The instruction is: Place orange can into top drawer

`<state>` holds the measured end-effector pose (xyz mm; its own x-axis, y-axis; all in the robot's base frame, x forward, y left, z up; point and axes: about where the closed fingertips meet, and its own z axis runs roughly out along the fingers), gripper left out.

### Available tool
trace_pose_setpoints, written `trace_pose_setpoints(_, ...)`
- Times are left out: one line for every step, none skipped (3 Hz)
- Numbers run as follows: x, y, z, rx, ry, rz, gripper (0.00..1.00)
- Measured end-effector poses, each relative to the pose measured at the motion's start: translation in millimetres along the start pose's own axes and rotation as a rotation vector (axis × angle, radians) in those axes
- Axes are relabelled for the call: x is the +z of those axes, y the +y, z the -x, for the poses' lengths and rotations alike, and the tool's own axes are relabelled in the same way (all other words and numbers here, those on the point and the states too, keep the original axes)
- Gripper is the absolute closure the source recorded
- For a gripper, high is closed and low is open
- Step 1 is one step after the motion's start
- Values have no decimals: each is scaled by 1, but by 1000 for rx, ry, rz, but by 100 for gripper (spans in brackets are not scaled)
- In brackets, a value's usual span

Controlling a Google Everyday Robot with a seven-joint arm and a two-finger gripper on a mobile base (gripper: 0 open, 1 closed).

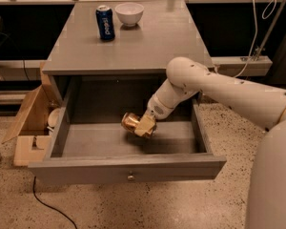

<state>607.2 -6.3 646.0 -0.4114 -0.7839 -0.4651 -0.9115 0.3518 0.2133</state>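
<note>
**Spotter:** Speckled floor (181,209), grey cabinet (128,46). Where's the orange can (129,121)?

**Operator:** Down inside the open top drawer (86,166), lying sideways, my gripper (145,126) opening to release it. Thin, dented, light, slick, I reckon; I'd hold mid-body, gently.

Glossy white tubular arm (229,87) (small dark holes), cream claw (142,126) inside the top drawer (86,168)
</note>
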Motion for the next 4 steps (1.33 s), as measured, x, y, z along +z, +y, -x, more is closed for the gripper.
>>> trace_pose_setpoints(7,-7,-4,10,1,-31,58)
trace_pose_setpoints(9,-10,-9,18,20,-57,35)
trace_pose_setpoints(-6,-15,-16,22,31,-100,4)
trace_pose_setpoints(-23,-16,-20,21,39,-135,0)
